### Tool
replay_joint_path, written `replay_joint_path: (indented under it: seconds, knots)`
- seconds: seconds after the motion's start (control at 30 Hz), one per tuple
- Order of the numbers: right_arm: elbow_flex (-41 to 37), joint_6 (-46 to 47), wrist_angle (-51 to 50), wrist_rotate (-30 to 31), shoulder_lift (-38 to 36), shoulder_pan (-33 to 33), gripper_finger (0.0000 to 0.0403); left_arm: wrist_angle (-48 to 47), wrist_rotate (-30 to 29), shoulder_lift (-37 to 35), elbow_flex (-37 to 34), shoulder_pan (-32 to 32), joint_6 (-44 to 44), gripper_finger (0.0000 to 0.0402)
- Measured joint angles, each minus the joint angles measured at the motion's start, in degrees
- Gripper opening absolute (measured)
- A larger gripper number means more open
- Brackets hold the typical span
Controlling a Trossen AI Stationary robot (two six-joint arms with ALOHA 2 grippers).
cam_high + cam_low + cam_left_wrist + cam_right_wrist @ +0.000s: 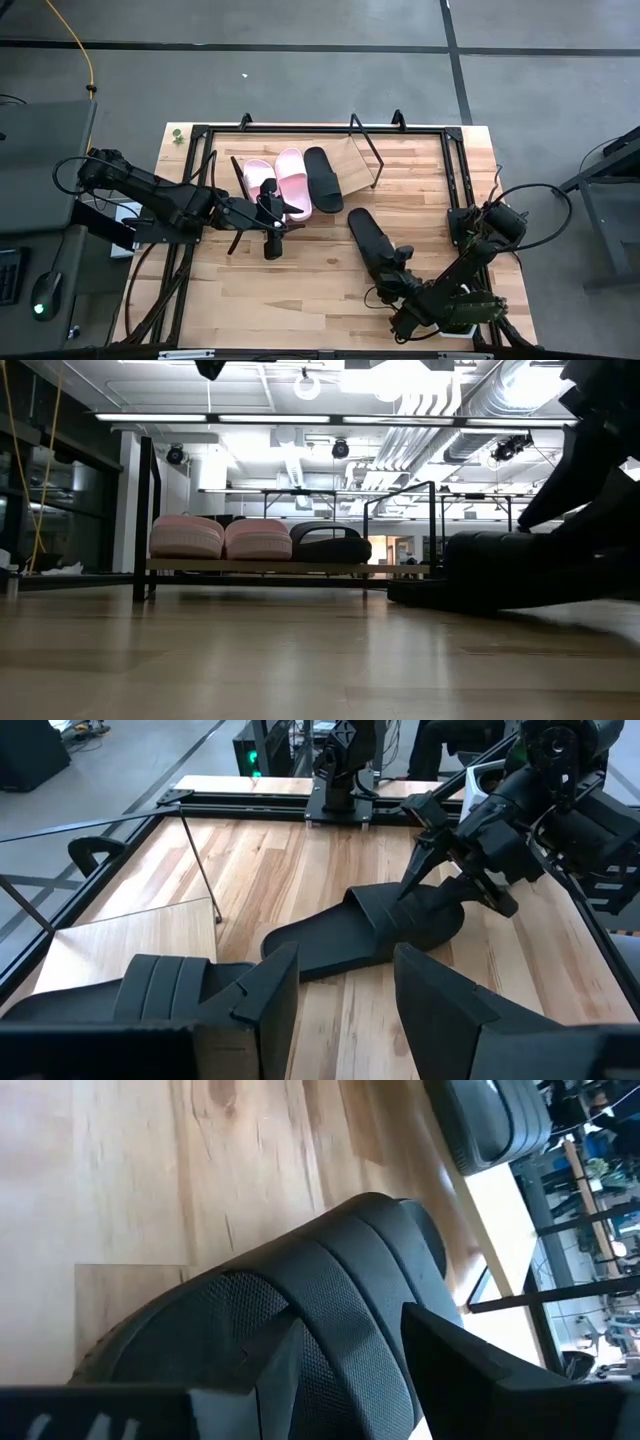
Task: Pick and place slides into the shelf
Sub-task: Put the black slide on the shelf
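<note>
We count three slides on the shelf point(358, 158): two pink ones point(278, 183) and a black one point(323, 179). The last black slide point(372, 240) lies on the table, toe end between the right gripper point(402, 262)'s parted fingers, unlifted. The left gripper point(272, 212) hangs spread and empty just before the pink pair.

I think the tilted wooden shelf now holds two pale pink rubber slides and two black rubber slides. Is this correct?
Not quite. The tilted wooden shelf holds two pale pink rubber slides but only one black rubber slide. The second black slide lies on the tabletop at the right gripper, as the high view shows.
</note>
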Motion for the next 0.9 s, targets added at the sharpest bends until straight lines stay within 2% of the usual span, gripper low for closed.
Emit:
replay_joint_path:
  seconds: [0.9]
  knots:
    - [-0.02, 1.13, 0.72, -3.17, -0.07, -1.22, 0.016, -0.02, 0.0, 0.0, 0.0, -0.01, 0.02, 0.015]
